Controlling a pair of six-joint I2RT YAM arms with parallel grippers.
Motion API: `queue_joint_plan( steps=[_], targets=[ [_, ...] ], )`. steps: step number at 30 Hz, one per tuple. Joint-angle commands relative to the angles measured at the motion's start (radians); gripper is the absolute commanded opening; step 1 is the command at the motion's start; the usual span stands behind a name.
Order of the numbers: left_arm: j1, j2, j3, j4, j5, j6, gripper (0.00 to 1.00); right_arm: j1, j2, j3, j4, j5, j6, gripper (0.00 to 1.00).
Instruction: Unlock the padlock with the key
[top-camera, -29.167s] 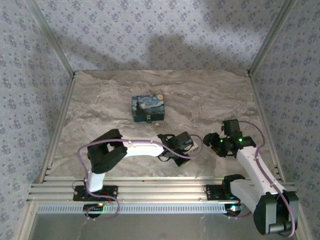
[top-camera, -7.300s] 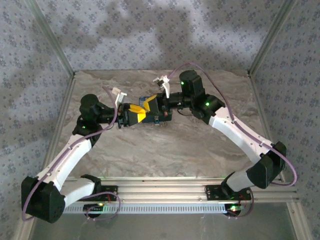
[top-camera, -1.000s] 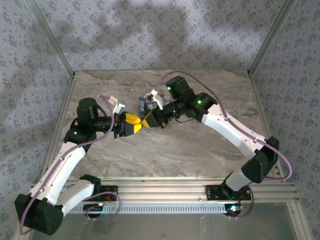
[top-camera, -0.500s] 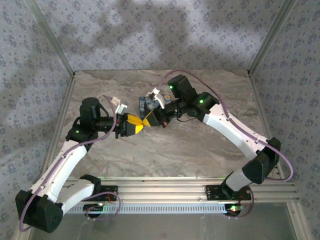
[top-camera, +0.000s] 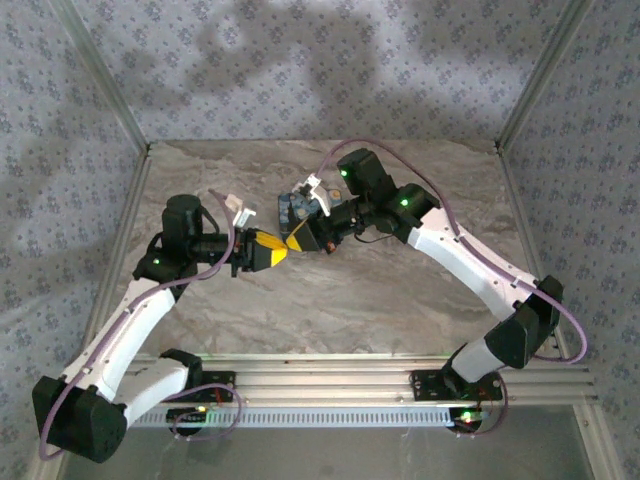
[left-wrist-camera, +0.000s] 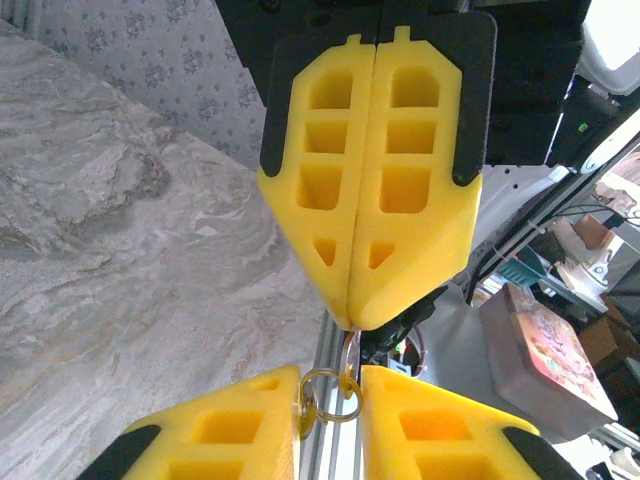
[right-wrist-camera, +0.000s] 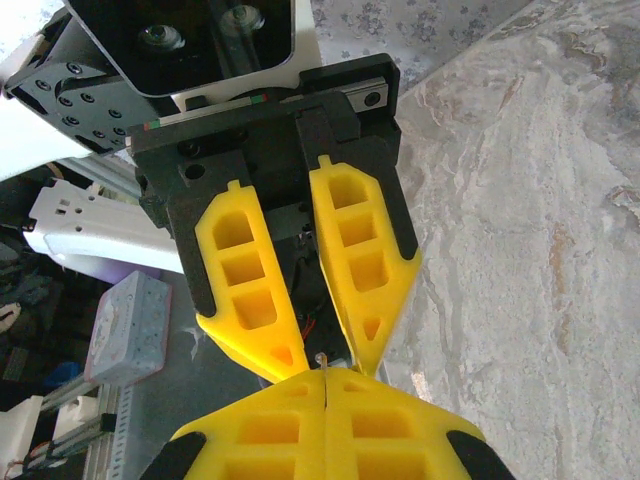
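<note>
Mid-table (top-camera: 330, 320), left gripper (right-wrist-camera: 330, 362) meeting right gripper (left-wrist-camera: 352, 318)

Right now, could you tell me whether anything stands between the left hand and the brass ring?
Nothing visible does. The ring hangs from the tips of the shut right hand and sits in the gap between the left hand's open fingers.

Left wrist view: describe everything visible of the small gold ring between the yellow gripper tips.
The ring is thin brassy wire, seemingly two small linked loops. It hangs from a thin metal piece pinched at the tip of the shut right gripper, in the gap between the yellow fingers of the open left gripper. It meets one finger's inner edge; true contact is unclear.
</note>
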Motion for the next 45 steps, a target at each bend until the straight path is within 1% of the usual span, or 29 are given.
queue_joint_plan(
  steps=[1,6,14,18,20,22,24,26,27,28,31,32,34,36,38,41,43,45],
  targets=[
    [-0.007,-0.003,0.022,0.004,0.024,0.012,0.25,-0.001,-0.017,0.004,0.013,-0.031,-0.004,0.0],
    [-0.007,-0.008,0.015,0.037,0.022,-0.013,0.32,-0.002,-0.016,0.003,0.008,-0.033,-0.006,0.0],
    [-0.007,-0.005,0.013,0.05,0.023,-0.023,0.32,-0.001,-0.014,-0.001,0.007,-0.035,-0.009,0.0],
    [-0.008,-0.001,0.013,0.05,0.026,-0.023,0.26,-0.001,-0.013,-0.003,0.013,-0.035,-0.007,0.0],
    [-0.011,0.002,0.013,0.052,0.03,-0.023,0.18,-0.001,-0.011,-0.003,0.014,-0.037,-0.006,0.0],
    [-0.013,0.007,0.014,0.052,0.036,-0.022,0.07,-0.001,-0.009,-0.003,0.014,-0.037,-0.006,0.0],
    [-0.016,0.012,0.015,0.049,0.039,-0.022,0.0,0.0,-0.008,-0.003,0.016,-0.035,-0.004,0.0],
    [-0.016,0.015,0.015,0.046,0.036,-0.02,0.0,-0.002,-0.007,-0.006,0.024,-0.03,0.005,0.0],
    [-0.016,0.015,0.012,0.046,0.029,-0.022,0.0,-0.004,-0.012,-0.009,0.028,-0.033,0.008,0.09],
    [-0.016,0.012,0.005,0.048,0.018,-0.026,0.0,-0.008,-0.018,-0.013,0.033,-0.034,0.009,0.21],
    [-0.012,0.0,-0.028,0.083,-0.028,-0.062,0.0,-0.032,-0.04,-0.033,0.123,-0.033,0.073,0.44],
    [-0.01,-0.005,-0.044,0.106,-0.04,-0.085,0.0,-0.041,-0.047,-0.039,0.144,-0.028,0.094,0.48],
    [-0.002,-0.021,-0.087,0.158,-0.085,-0.135,0.0,-0.064,-0.065,-0.054,0.182,-0.015,0.136,0.51],
    [0.011,-0.043,-0.129,0.187,-0.144,-0.173,0.0,-0.081,-0.085,-0.067,0.196,0.049,0.178,0.58],
    [0.026,-0.071,-0.174,0.202,-0.217,-0.201,0.0,-0.102,-0.102,-0.078,0.174,0.165,0.211,0.63],
    [0.044,-0.107,-0.228,0.164,-0.355,-0.218,0.0,-0.122,-0.136,-0.144,0.168,0.44,0.269,0.63],
    [0.047,-0.122,-0.256,0.124,-0.459,-0.223,0.0,-0.098,-0.14,-0.209,0.171,0.667,0.328,0.62],
    [0.047,-0.126,-0.277,0.082,-0.532,-0.222,0.0,-0.05,-0.11,-0.248,0.154,0.837,0.369,0.61]
  ],
)
